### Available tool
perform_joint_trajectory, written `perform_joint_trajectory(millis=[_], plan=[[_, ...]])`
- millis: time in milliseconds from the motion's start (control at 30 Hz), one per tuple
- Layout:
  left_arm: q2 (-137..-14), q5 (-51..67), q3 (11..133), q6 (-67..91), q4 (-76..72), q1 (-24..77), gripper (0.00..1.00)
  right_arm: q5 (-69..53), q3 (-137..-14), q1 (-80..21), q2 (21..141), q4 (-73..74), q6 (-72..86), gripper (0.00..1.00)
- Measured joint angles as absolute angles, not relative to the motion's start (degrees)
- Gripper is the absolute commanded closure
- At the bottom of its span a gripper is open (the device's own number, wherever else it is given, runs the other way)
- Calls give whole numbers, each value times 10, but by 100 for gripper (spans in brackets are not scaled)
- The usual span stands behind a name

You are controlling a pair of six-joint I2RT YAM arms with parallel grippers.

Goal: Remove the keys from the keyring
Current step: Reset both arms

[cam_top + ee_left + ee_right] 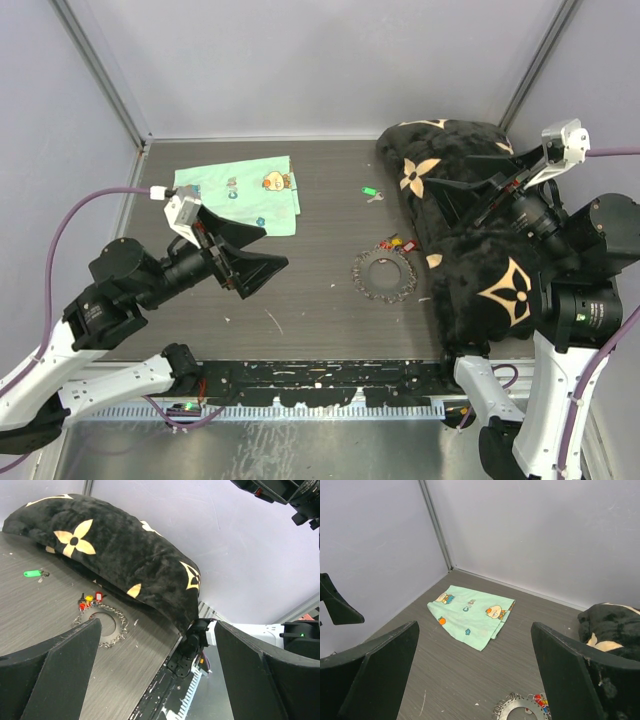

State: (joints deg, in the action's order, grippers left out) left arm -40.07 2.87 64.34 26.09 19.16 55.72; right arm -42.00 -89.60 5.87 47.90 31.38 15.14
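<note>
The keyring lies flat on the table at centre right, a silver loop fringed with small metal pieces. Red, orange and other coloured keys cluster at its far edge. One green-headed key lies loose farther back. My left gripper is open and empty, hovering left of the ring. My right gripper is open and empty, raised above the black pillow. The left wrist view shows the ring, the coloured keys and the green key. The right wrist view shows the ring at the bottom edge.
A black plush pillow with tan flower shapes lies along the right side, touching the keys' area. A mint-green cartoon-print cloth lies at the back left. Grey walls enclose the back and sides. The table's front rail runs along the near edge.
</note>
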Motion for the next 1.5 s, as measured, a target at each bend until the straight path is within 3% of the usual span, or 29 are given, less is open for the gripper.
perform_joint_trajectory(millis=[1500], plan=[[-430, 39, 635, 258, 159, 557, 2, -420, -893, 59, 479, 313, 150, 0]])
